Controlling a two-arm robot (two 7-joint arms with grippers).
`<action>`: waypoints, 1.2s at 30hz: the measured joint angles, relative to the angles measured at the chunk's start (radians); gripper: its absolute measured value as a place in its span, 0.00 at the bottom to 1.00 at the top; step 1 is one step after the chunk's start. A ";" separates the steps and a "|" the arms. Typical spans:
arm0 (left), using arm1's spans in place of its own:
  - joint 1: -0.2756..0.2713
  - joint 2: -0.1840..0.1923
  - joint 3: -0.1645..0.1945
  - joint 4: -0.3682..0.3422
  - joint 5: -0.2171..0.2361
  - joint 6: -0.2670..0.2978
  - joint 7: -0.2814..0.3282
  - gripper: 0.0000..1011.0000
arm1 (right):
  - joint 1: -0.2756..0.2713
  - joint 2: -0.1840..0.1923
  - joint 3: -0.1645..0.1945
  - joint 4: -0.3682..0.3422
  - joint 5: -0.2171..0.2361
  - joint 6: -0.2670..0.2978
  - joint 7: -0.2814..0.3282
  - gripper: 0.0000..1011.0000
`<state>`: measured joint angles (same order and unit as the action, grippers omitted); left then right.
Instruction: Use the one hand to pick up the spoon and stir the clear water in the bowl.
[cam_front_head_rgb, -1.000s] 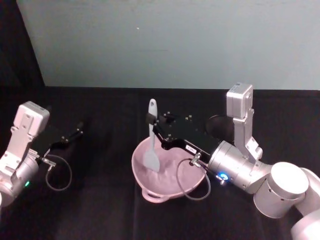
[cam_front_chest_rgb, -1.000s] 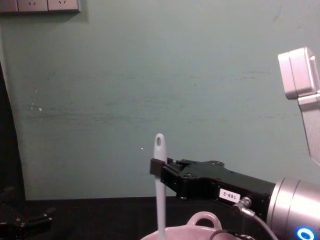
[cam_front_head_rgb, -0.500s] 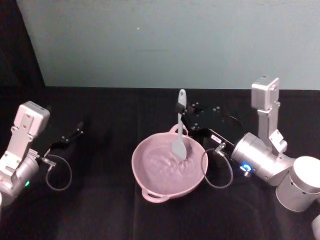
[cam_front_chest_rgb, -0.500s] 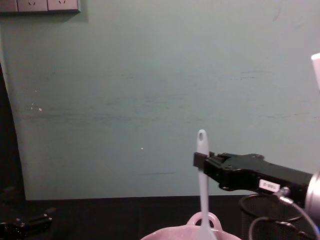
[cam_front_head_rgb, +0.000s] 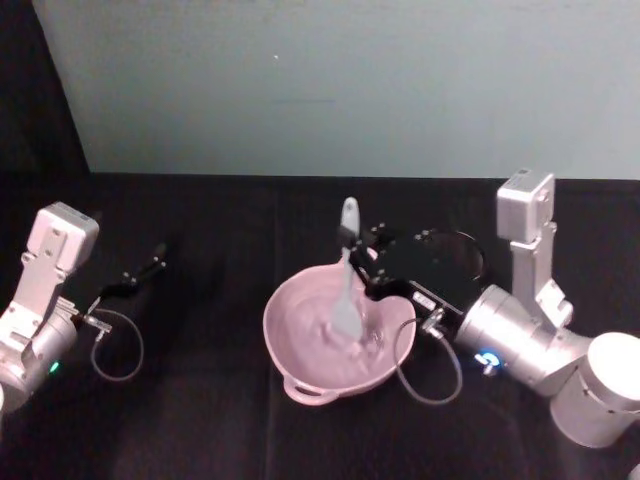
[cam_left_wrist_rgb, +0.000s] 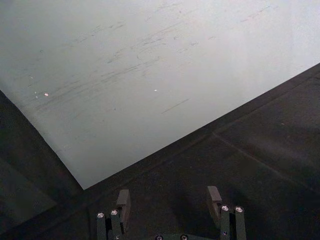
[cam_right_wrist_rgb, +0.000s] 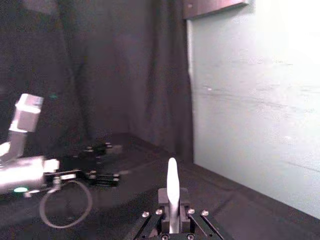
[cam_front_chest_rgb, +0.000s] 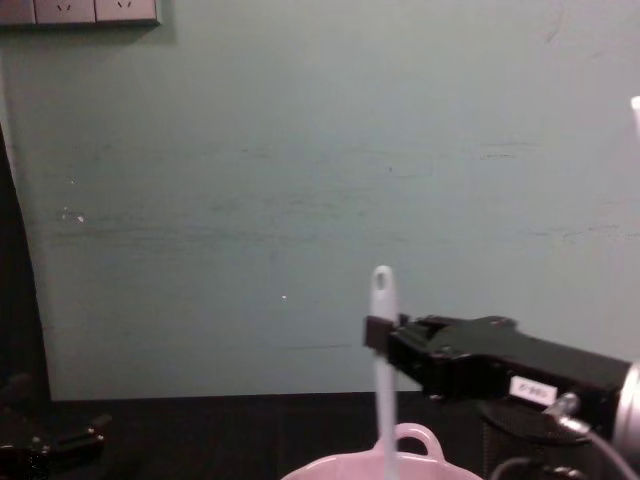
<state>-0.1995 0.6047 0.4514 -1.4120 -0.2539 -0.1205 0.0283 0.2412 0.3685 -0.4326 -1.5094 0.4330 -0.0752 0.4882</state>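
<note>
Here's the black blocky right gripper (cam_front_head_rgb: 351, 238), reaching in from 4 o'clock over the wide pale pink bowl (cam_front_head_rgb: 272, 322). It's clamped on the long slim white plastic spoon (cam_front_head_rgb: 346, 280), fingers closed right onto the handle a little below the tip, and the right wrist view shows no gap on either side. The spoon stands close to upright, long axis vertical. Its holed handle tip points up, leaning a touch toward 12 o'clock in the head view, and the flat squarish head points down into the bowl near its middle. In the chest view the handle rises straight up from inside the bowl, just to the 9 o'clock side of the far loop handle. A black wire-mesh cup (cam_front_head_rgb: 468, 252) sits just behind the gripper, at 2 o'clock of the bowl. Out at 9 o'clock the left gripper (cam_front_head_rgb: 150, 266) is parked over the black cloth table (cam_front_head_rgb: 200, 400), well apart, fingers spread wide with nothing between them.
</note>
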 joint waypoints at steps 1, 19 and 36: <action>0.000 0.000 0.000 0.000 0.000 0.000 0.000 0.99 | 0.000 -0.003 -0.005 -0.002 0.000 0.000 0.003 0.11; 0.000 0.000 0.000 0.000 0.000 0.000 0.000 0.99 | 0.086 -0.081 -0.085 0.093 -0.006 -0.011 0.054 0.11; 0.000 0.000 0.000 0.000 0.000 0.000 0.000 0.99 | 0.125 -0.060 -0.024 0.175 0.003 -0.031 0.023 0.11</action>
<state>-0.1995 0.6047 0.4514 -1.4120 -0.2539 -0.1205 0.0283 0.3665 0.3087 -0.4570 -1.3345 0.4357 -0.1065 0.5116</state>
